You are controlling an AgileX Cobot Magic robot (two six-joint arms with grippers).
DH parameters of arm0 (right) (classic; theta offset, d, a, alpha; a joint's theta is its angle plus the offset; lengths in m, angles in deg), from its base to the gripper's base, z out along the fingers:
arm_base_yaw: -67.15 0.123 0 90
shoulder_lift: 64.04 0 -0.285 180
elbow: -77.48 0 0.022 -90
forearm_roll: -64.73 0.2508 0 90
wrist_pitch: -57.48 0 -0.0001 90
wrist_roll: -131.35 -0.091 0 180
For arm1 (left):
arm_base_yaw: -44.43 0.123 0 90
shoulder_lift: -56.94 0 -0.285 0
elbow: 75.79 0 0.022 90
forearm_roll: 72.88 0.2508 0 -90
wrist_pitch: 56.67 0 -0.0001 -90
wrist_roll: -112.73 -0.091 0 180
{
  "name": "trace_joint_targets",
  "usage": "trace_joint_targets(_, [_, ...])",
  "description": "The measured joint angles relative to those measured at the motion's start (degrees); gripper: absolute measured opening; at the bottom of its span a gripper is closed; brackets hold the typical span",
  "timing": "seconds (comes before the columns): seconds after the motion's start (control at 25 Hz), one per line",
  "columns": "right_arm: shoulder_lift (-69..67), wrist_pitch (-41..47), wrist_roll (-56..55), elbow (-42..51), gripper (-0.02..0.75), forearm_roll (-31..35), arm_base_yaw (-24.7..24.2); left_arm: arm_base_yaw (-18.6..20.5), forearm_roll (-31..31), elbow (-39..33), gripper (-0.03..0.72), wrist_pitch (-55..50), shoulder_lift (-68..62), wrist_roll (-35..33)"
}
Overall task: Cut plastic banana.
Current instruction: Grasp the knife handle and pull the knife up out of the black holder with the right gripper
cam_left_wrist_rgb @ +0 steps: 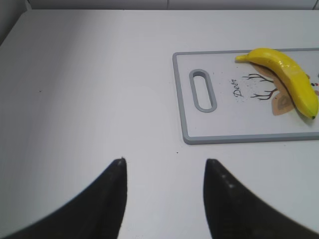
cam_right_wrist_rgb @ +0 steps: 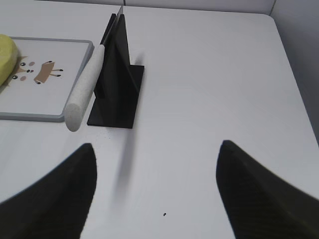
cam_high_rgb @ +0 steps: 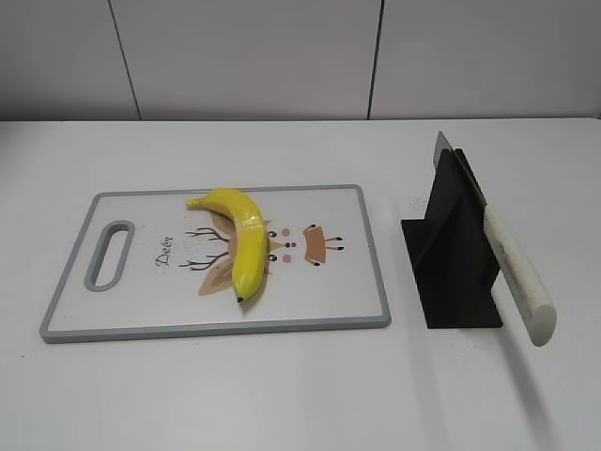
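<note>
The plastic banana is glossy yellow and lies whole on the cutting board, over its tan deer drawing. It also shows in the left wrist view and as a yellow edge in the right wrist view. A knife with a white handle rests in a black stand right of the board; the handle and stand also show in the right wrist view. My left gripper is open and empty above bare table, left of the board. My right gripper is open and empty, near the stand's front. Neither gripper shows in the exterior view.
The white table carries only the board and the knife stand. The board has a grey rim and a handle slot at its left end. A grey panelled wall stands behind the table.
</note>
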Motion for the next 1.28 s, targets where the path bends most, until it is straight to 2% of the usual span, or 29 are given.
trace_joint_targets(1.04, [0.00, -0.02, 0.00, 0.00, 0.571, 0.00, 0.00, 0.00, 0.00, 0.00, 0.422, 0.00, 0.00, 0.00])
trace_joint_targets(1.28, [0.00, -0.02, 0.00, 0.00, 0.571, 0.22, -0.06, 0.00, 0.00, 0.00, 0.434, 0.00, 0.00, 0.00])
